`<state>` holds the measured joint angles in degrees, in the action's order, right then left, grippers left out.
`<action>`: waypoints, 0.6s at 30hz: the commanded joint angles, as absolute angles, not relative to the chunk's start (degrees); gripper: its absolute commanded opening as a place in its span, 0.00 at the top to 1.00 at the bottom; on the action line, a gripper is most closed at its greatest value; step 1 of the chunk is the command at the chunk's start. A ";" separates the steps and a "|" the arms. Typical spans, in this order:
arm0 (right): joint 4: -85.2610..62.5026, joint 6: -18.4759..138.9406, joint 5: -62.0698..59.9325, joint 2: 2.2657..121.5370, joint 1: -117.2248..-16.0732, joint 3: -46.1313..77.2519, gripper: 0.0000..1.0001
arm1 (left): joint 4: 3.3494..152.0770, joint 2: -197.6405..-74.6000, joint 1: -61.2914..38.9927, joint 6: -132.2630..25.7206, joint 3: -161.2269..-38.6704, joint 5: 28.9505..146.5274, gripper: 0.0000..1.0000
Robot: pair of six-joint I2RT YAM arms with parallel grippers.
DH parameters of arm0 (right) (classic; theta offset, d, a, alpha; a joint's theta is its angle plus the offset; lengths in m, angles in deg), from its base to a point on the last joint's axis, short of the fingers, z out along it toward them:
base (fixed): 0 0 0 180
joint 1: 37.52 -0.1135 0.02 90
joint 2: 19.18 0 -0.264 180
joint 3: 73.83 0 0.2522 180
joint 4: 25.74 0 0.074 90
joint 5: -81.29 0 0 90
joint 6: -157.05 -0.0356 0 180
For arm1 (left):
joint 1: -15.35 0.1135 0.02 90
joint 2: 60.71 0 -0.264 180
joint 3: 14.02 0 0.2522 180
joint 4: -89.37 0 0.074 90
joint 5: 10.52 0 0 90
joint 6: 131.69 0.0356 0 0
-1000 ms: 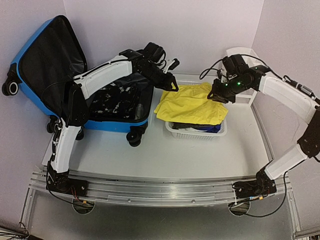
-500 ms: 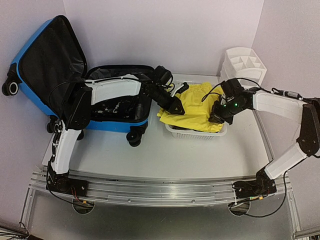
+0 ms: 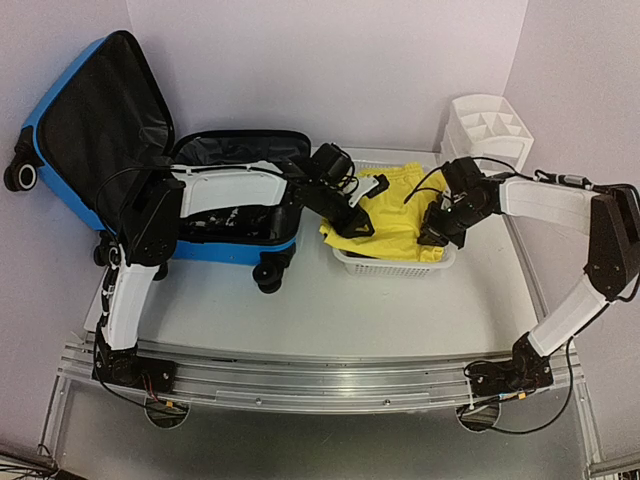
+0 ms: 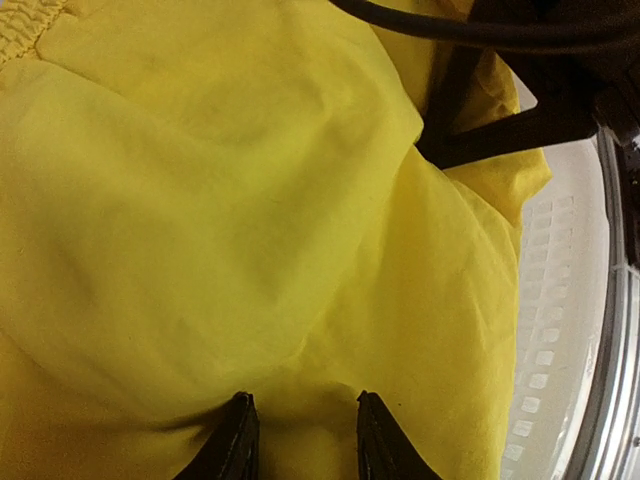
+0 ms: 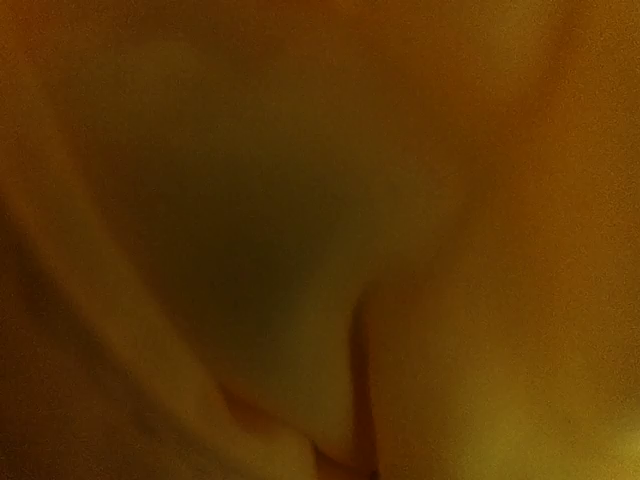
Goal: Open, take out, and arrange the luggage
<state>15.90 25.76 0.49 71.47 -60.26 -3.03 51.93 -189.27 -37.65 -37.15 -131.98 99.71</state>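
**Far left of the counter:** the luggage [image 3: 225, 249], a bright blue hard-shell case, lies open on the counter [image 3: 330, 320]. Its black-lined lid is propped upright toward the left wall, and a black-and-white patterned bag [image 3: 238, 212] sits in its base. Rigid, bulky and on wheels, the case looks likely to roll or slide under a push. The smooth shell would give two fingers little purchase, so the lid's rim or the zip band seems the surer hold.

Just right of the case, a white slatted basket [image 3: 390, 268] carries a yellow garment [image 3: 395, 205], soft and limp, and liable to sag wherever it is unsupported. The left hand [image 3: 360, 226] reaches across the case to the garment's left edge, and the right hand [image 3: 432, 232] is at its right edge. A white compartment organiser [image 3: 487, 120] stands at the far right.

Only the overhead view takes in the case, the basket and both arms together. The left wrist view alone shows that hand's fingers [image 4: 240, 440] narrowly apart with a fold of yellow cloth between them, apparently pinched, and the basket's wall to the right. The right wrist view gives only a blur of yellow-orange cloth against the lens. That hand is closed, though whether it clamps cloth cannot be told.
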 commanded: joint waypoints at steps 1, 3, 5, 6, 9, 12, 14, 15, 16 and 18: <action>28.48 28.96 -12.08 76.29 -59.59 0.66 1.00 | 38.46 -196.81 -37.98 -28.67 -124.66 90.19 0.67; 31.14 29.75 -14.76 76.28 -60.94 3.43 1.00 | 37.99 -197.28 -38.58 -25.66 -123.98 88.61 0.67; 33.47 30.33 -17.22 76.42 -62.02 5.74 1.00 | 37.37 -197.72 -38.98 -23.37 -123.63 87.46 0.67; 34.12 30.51 -17.89 76.50 -62.26 6.37 1.00 | 37.11 -197.92 -39.19 -22.27 -123.48 86.76 0.67; 34.11 30.61 -19.01 77.22 -62.37 5.09 1.00 | 36.82 -198.70 -39.91 -19.58 -122.68 83.97 0.67; 33.83 31.31 -17.97 78.83 -62.33 4.53 1.00 | 36.93 -198.89 -39.93 -19.85 -121.86 84.03 0.68; 33.65 31.95 -17.43 78.70 -62.33 5.70 1.00 | 35.76 -198.81 -39.50 -21.73 -123.27 86.81 0.68; 33.64 32.52 -17.51 78.35 -62.36 6.79 1.00 | 34.52 -198.68 -38.87 -23.24 -124.94 89.95 0.67; 33.74 33.16 -17.57 77.90 -62.38 8.14 1.00 | 33.14 -198.48 -37.95 -25.01 -127.43 93.46 0.67; 33.73 34.36 -17.63 76.89 -62.37 11.05 1.00 | 30.24 -197.70 -36.23 -28.07 -133.21 97.97 0.65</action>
